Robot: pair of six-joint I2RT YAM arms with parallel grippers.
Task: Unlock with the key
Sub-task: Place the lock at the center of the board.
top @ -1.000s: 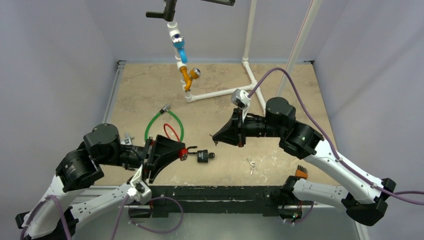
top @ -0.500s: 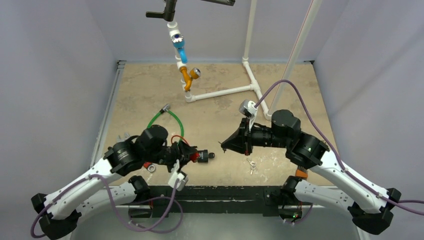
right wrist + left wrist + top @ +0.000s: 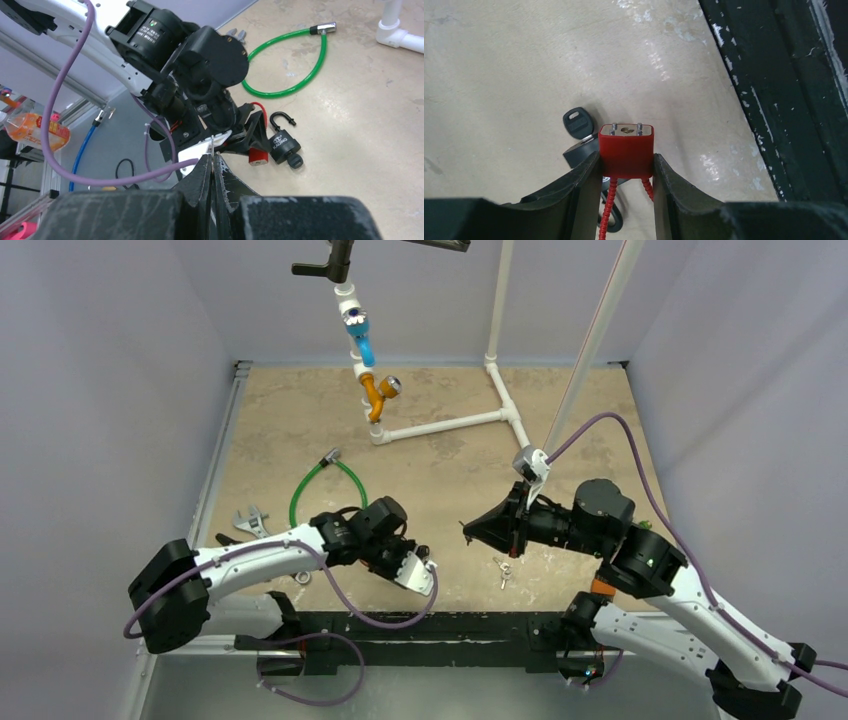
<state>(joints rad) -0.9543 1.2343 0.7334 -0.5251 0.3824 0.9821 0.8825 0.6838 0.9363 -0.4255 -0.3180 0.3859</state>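
— Beige, mottled tabletop [image 3: 300, 420] inside grey walls, with a black rail [image 3: 430, 625] along the near edge. Where is the lock?

— Near the middle, close to that rail. The left pincer [image 3: 626, 159] is pinching a red padlock [image 3: 626, 147]. Its dark fingers [image 3: 584, 185] press the two flat sides, and the keyhole end faces the wrist camera. A red cable shackle runs back between the fingers.

— Is it resting on the surface?

— I cannot tell; it sits low over it.

— Anything beside it?

— A black padlock [image 3: 283, 144] lies just on its far side, shackle swung open, with a black-headed key [image 3: 576, 123] in its base.

— And the other arm?

— The right pincer [image 3: 468, 530] hangs to the right of the red padlock, apart from it, tips pointing left toward it. Its jaws are pressed together. A thin metal sliver shows at the tips in the wrist view, but it is too small to name.

— Other keys?

— A small loose bunch [image 3: 503, 570] lies on the tabletop, below the right pincer on the near side.

— What else is around?

— A green cable loop [image 3: 280, 93] lies farther back on the left. A wrench [image 3: 250, 522] sits near the left edge. A white pipe frame [image 3: 440, 425] stands at the far side.
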